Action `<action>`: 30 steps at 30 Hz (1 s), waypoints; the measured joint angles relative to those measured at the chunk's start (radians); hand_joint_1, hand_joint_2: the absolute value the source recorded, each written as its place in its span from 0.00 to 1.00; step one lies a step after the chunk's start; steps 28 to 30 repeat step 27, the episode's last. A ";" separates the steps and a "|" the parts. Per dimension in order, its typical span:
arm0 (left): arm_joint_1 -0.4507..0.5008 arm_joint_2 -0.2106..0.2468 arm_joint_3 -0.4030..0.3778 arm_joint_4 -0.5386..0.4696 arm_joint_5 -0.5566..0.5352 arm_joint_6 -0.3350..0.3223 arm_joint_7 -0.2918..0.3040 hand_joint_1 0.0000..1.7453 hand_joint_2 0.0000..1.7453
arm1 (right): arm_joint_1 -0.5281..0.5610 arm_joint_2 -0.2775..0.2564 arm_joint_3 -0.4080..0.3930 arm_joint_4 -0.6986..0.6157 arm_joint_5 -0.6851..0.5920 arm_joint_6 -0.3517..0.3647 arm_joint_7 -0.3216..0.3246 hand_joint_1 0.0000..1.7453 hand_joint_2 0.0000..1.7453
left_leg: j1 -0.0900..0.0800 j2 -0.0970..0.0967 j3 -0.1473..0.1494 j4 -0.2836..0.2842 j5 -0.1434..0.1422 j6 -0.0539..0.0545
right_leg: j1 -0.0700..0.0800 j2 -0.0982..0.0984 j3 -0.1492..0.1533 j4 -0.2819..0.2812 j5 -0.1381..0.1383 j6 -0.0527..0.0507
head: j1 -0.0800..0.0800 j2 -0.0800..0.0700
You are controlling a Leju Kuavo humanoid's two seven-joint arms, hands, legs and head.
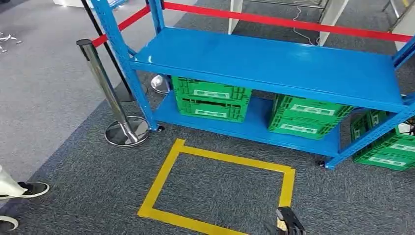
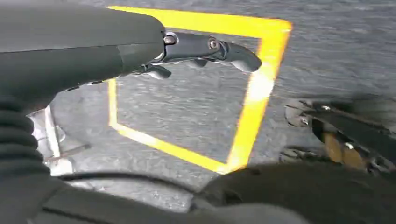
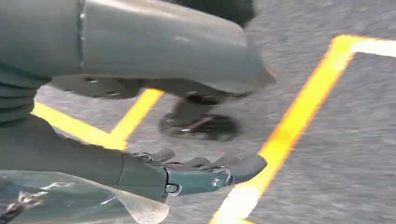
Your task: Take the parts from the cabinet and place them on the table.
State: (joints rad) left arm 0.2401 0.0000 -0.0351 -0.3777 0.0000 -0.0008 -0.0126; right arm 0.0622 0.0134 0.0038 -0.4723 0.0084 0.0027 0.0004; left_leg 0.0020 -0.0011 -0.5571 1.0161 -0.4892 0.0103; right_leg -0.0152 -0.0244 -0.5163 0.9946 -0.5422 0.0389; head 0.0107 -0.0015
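Observation:
A blue metal cabinet stands ahead with a bare upper shelf. Two stacks of green crates sit on its lower shelf, and their contents are hidden. I see no loose parts. My right hand hangs low at the bottom edge, near a corner of the yellow tape square. In the right wrist view the right hand has straight fingers with nothing in them. A glossy translucent shape beside it is unclear. My left hand hangs over the tape square, fingers extended, holding nothing.
More green crates sit on the carpet right of the cabinet. A chrome stanchion with a red belt stands at the cabinet's left front. A person's shoe is at the far left.

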 joint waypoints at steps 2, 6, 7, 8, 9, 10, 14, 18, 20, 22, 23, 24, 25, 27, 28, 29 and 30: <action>-0.036 -0.001 0.004 -0.009 0.000 0.000 0.002 0.00 0.00 | 0.032 -0.004 0.000 0.024 -0.002 -0.001 0.001 0.00 0.00 | 0.005 -0.003 0.006 -0.018 0.009 0.016 | -0.002 0.015 -0.012 0.044 -0.038 0.007 | 0.003 0.000; -0.111 0.000 0.008 -0.058 0.000 0.001 0.005 0.00 0.00 | 0.116 -0.005 0.002 0.093 -0.002 0.000 0.004 0.00 0.00 | -0.003 -0.002 0.007 -0.016 0.004 0.026 | -0.001 0.024 -0.167 0.316 -0.148 0.010 | 0.008 0.000; -0.128 0.000 0.008 -0.078 0.000 0.001 0.006 0.00 0.00 | 0.137 -0.005 0.002 0.116 -0.002 -0.001 0.004 0.00 0.00 | -0.004 -0.002 0.008 -0.016 0.003 0.026 | -0.001 0.023 -0.170 0.309 -0.126 0.009 | 0.007 0.000; -0.146 0.000 0.008 -0.093 0.000 0.001 0.006 0.00 0.00 | 0.154 -0.006 0.002 0.133 -0.004 -0.001 0.004 0.00 1.00 | -0.005 -0.002 0.011 -0.016 0.001 0.025 | -0.001 0.023 -0.152 0.261 -0.084 0.007 | 0.008 0.000; -0.163 0.000 0.008 -0.112 0.000 0.001 0.006 0.00 0.00 | 0.173 -0.006 0.002 0.150 -0.005 -0.002 0.004 0.00 1.00 | -0.005 -0.002 0.015 -0.015 -0.002 0.023 | -0.001 0.023 -0.116 0.181 -0.036 0.004 | 0.008 0.000; -0.182 0.000 0.008 -0.133 0.000 0.001 0.008 0.00 0.00 | 0.190 -0.009 0.002 0.175 -0.006 -0.002 0.003 0.00 1.00 | -0.005 -0.002 0.020 -0.014 -0.006 0.020 | -0.001 0.022 -0.065 0.074 0.016 -0.001 | 0.008 0.000; -0.160 0.002 0.014 -0.095 0.000 0.002 0.011 0.00 0.00 | 0.166 -0.011 0.002 0.134 -0.008 -0.003 -0.002 0.00 1.00 | -0.016 0.004 0.023 -0.008 -0.021 0.031 | -0.001 0.036 -0.025 0.011 0.031 -0.009 | 0.006 0.000; -0.105 -0.001 0.021 -0.078 -0.001 0.001 0.015 0.00 0.00 | 0.109 -0.011 0.000 0.121 -0.008 -0.004 0.000 0.00 1.00 | -0.012 0.007 0.031 -0.012 -0.019 0.026 | 0.006 0.030 -0.033 0.012 0.024 -0.018 | 0.002 0.000; -0.098 0.000 0.023 -0.069 -0.001 0.001 0.014 0.00 0.00 | 0.099 -0.011 0.001 0.113 -0.008 -0.004 0.001 0.00 0.00 | -0.012 -0.003 0.031 -0.015 -0.020 0.024 | 0.006 0.020 -0.029 0.012 0.019 -0.020 | 0.001 0.000; -0.090 0.000 0.024 -0.062 -0.001 0.001 0.014 0.00 0.00 | 0.094 -0.011 0.001 0.108 -0.009 -0.004 0.001 0.00 0.00 | -0.012 -0.003 0.031 -0.016 -0.018 0.016 | 0.007 0.021 -0.018 0.013 0.020 -0.022 | 0.001 0.000; -0.089 0.000 0.024 -0.059 -0.001 0.001 0.014 0.00 0.00 | 0.094 -0.011 0.001 0.105 -0.008 -0.004 0.001 0.00 0.00 | -0.011 -0.002 0.033 -0.016 -0.017 0.015 | 0.007 0.022 -0.019 0.014 0.020 -0.023 | 0.001 0.000; -0.088 0.000 0.024 -0.056 -0.001 0.001 0.014 0.00 0.00 | 0.094 -0.011 0.001 0.103 -0.008 -0.004 0.001 0.00 0.00 | -0.011 -0.002 0.033 -0.016 -0.017 0.015 | 0.007 0.022 -0.019 0.014 0.020 -0.023 | 0.002 0.000; -0.088 0.000 0.024 -0.055 -0.001 0.001 0.014 0.00 0.00 | 0.094 -0.011 0.001 0.103 -0.008 -0.004 0.001 0.00 0.00 | -0.011 -0.002 0.033 -0.016 -0.018 0.013 | 0.007 0.022 -0.019 0.014 0.020 -0.023 | 0.002 0.000; -0.087 0.000 0.024 -0.052 -0.001 0.001 0.014 0.00 0.00 | 0.092 -0.011 0.001 0.098 -0.008 -0.004 0.001 0.00 0.00 | -0.011 -0.002 0.033 -0.016 -0.019 0.010 | 0.007 0.022 -0.019 0.014 0.019 -0.023 | 0.002 0.000; -0.087 0.000 0.024 -0.052 -0.001 0.001 0.014 0.00 0.00 | 0.092 -0.011 0.001 0.098 -0.008 -0.004 0.001 0.00 0.00 | -0.011 -0.002 0.033 -0.016 -0.019 0.010 | 0.007 0.022 -0.019 0.014 0.019 -0.023 | 0.002 0.000; -0.087 0.000 0.024 -0.052 -0.001 0.001 0.014 0.00 0.00 | 0.092 -0.011 0.001 0.098 -0.008 -0.004 0.001 0.00 0.00 | -0.011 -0.002 0.033 -0.016 -0.019 0.010 | 0.007 0.022 -0.019 0.014 0.019 -0.023 | 0.002 0.000; -0.087 0.000 0.024 -0.052 -0.001 0.001 0.014 0.00 0.00 | 0.092 -0.011 0.001 0.098 -0.008 -0.004 0.001 0.00 0.00 | -0.011 -0.002 0.033 -0.016 -0.019 0.010 | 0.007 0.022 -0.019 0.014 0.019 -0.023 | 0.002 0.000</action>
